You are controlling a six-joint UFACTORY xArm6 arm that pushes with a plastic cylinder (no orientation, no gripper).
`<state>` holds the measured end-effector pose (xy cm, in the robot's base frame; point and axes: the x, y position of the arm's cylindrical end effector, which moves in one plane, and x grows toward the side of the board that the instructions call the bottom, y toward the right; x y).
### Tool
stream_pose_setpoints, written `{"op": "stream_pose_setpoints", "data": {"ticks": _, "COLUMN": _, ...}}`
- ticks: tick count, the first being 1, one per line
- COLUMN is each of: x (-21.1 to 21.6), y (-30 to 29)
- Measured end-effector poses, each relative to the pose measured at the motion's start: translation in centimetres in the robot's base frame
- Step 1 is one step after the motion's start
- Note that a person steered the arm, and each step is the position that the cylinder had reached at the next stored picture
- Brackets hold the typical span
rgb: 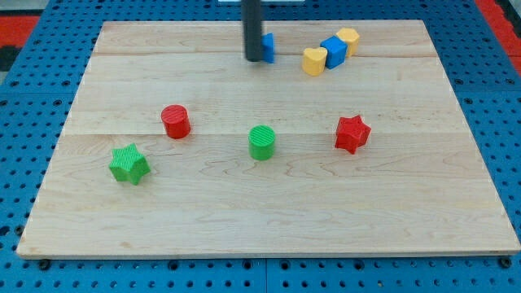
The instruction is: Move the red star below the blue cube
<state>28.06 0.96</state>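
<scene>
The red star (352, 133) lies on the wooden board (269, 212) right of centre. The blue cube (333, 51) sits near the view's top right, between a yellow heart (314, 60) and a yellow block (348, 40). My tip (253, 59) is at the view's top centre, right against the left side of another blue block (267, 47), which the rod partly hides. The tip is far up and left of the red star.
A red cylinder (175, 121) stands left of centre. A green cylinder (261, 142) stands at the centre. A green star (129, 163) lies at the lower left. A blue pegboard (49, 73) surrounds the board.
</scene>
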Motion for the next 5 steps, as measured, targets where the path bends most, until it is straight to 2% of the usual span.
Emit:
{"op": "stream_pose_setpoints", "data": {"ticks": 1, "x": -2.0, "y": -2.0}}
{"op": "stream_pose_setpoints", "data": {"ticks": 2, "x": -4.5, "y": -0.2}}
{"op": "stream_pose_setpoints", "data": {"ticks": 3, "x": -4.5, "y": 5.9}}
{"op": "stream_pose_setpoints", "data": {"ticks": 4, "x": -4.7, "y": 4.9}}
{"op": "stream_pose_setpoints", "data": {"ticks": 5, "x": -7.5, "y": 4.0}}
